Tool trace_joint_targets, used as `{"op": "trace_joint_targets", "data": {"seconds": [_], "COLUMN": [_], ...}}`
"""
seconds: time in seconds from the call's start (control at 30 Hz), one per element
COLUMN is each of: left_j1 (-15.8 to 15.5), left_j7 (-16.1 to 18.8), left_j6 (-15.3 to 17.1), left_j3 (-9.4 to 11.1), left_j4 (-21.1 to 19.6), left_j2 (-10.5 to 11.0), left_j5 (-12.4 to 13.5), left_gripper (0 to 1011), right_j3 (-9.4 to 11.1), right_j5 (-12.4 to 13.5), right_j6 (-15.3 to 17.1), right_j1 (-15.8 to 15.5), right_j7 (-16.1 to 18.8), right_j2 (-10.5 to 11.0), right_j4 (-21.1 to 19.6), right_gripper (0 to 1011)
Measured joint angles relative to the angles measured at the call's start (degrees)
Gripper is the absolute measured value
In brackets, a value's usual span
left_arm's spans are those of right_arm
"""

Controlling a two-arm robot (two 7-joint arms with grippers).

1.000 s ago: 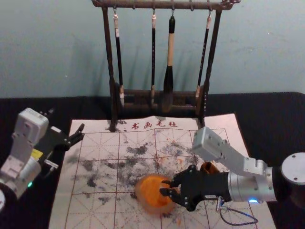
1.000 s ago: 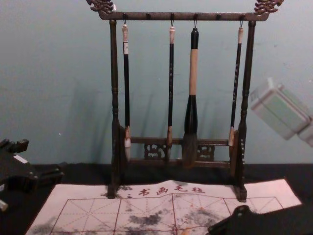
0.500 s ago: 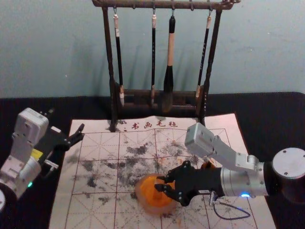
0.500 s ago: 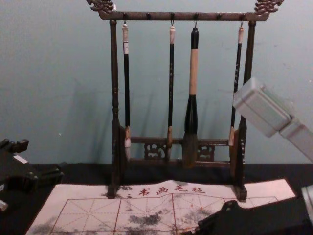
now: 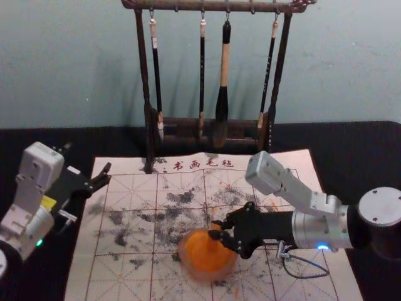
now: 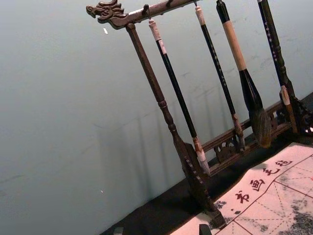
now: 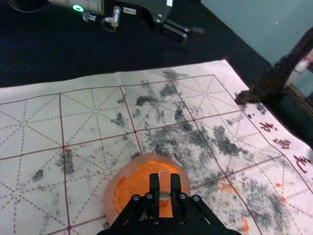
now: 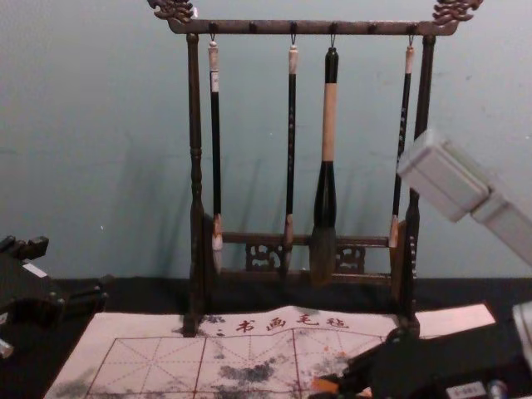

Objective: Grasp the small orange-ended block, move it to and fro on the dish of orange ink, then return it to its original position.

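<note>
The right pincer (image 7: 165,195) grips a small orange-ended block (image 7: 165,182), narrowly, over the orange ink dish (image 7: 110,198) on a stained calligraphy mat (image 5: 125,276). Light, rigid and possibly ink-slick, it seems best held by its flat sides. The left pincer (image 5: 107,174) sits spread wide at left; the far brush rack (image 5: 143,75) looks unobstructive.

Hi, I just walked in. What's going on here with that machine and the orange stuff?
The robot's right hand is gripping a small block over a dish of orange ink. Whether the block touches the ink, I can't tell. The left hand is parked off to the robot's left, open and holding nothing. Behind, brushes hang from a wooden rack.
</note>
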Motion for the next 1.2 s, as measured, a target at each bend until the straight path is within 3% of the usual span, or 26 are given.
{"op": "trace_joint_targets", "data": {"seconds": [0.37, 0.63, 0.9, 1.2], "left_j1": [0.00, 0.00, 0.00, 0.00], "left_j7": [0.00, 0.00, 0.00, 0.00], "left_j6": [0.00, 0.00, 0.00, 0.00], "left_j3": [0.00, 0.00, 0.00, 0.00], "left_j4": [0.00, 0.00, 0.00, 0.00], "left_j2": [0.00, 0.00, 0.00, 0.00], "left_j5": [0.00, 0.00, 0.00, 0.00], "left_gripper": [1001, 1001, 1001, 1001], "right_j3": [0.84, 0.24, -0.63, -1.64], "right_j5": [0.84, 1.39, 1.48, 0.84], "right_j6": [1.13, 1.19, 1.03, 0.74], "right_j1": [-1.57, -2.51, -2.39, -0.96], "right_j7": [0.27, 1.50, 2.11, 1.89], "right_j2": [2.49, 3.75, 3.63, 1.88], "right_j4": [-2.91, -5.13, -5.53, -3.67], "right_gripper": [90, 91, 90, 90]}}
